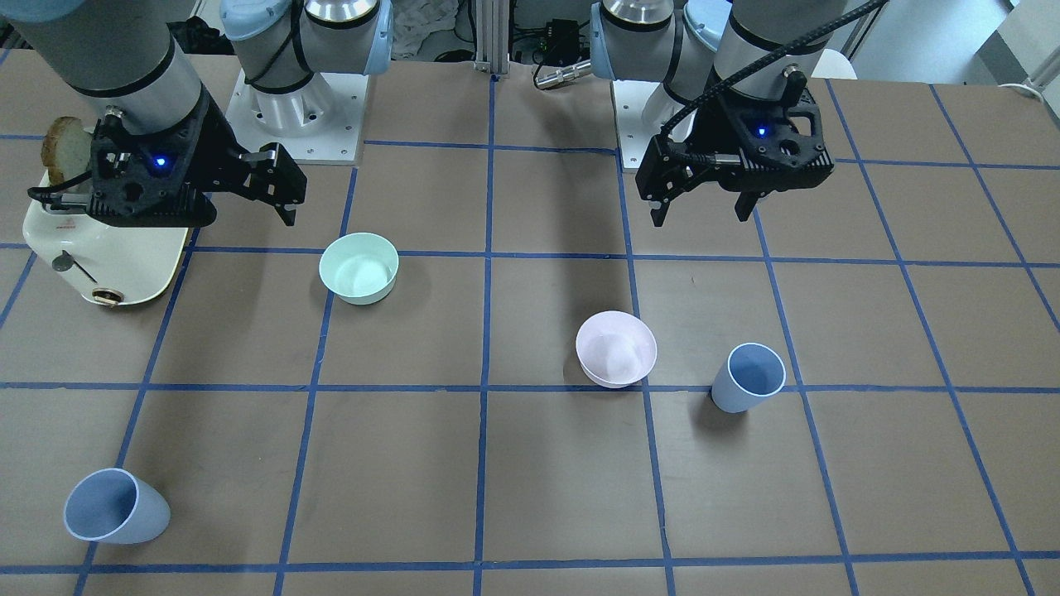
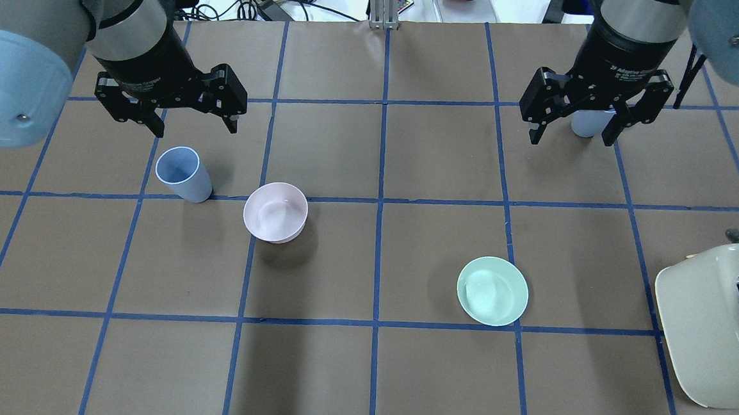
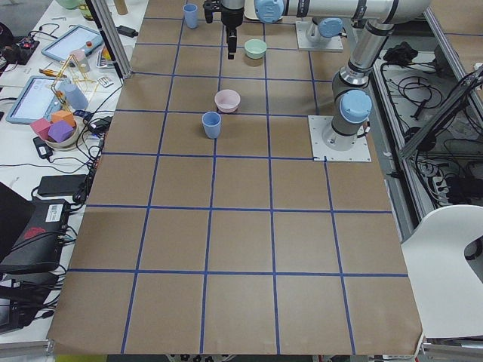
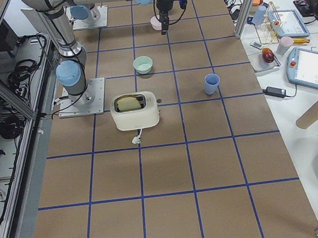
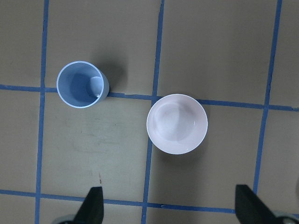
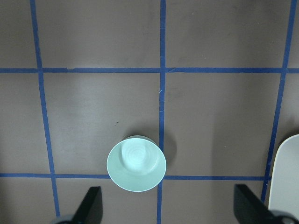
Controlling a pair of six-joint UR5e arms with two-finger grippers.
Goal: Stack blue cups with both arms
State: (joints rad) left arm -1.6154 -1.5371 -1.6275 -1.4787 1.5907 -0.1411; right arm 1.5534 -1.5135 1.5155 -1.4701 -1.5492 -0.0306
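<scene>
One pale blue cup [image 2: 183,174] stands upright next to the pink bowl; it also shows in the front view [image 1: 748,378] and the left wrist view [image 5: 82,85]. My left gripper [image 2: 195,126] hangs open and empty above the table just beyond it, as the left wrist view [image 5: 170,207] also shows. The second blue cup [image 1: 116,507] stands upright at the table's far right side, partly hidden behind my right gripper in the overhead view [image 2: 589,123]. My right gripper [image 2: 569,141] is open and empty, high above the table, with the mint bowl below its camera.
A pink bowl [image 2: 275,211] sits right of the near cup. A mint-green bowl [image 2: 492,291] sits right of centre. A white toaster [image 2: 715,318] with bread [image 1: 66,149] in it stands at the robot's right edge. Clutter lies beyond the table's far edge.
</scene>
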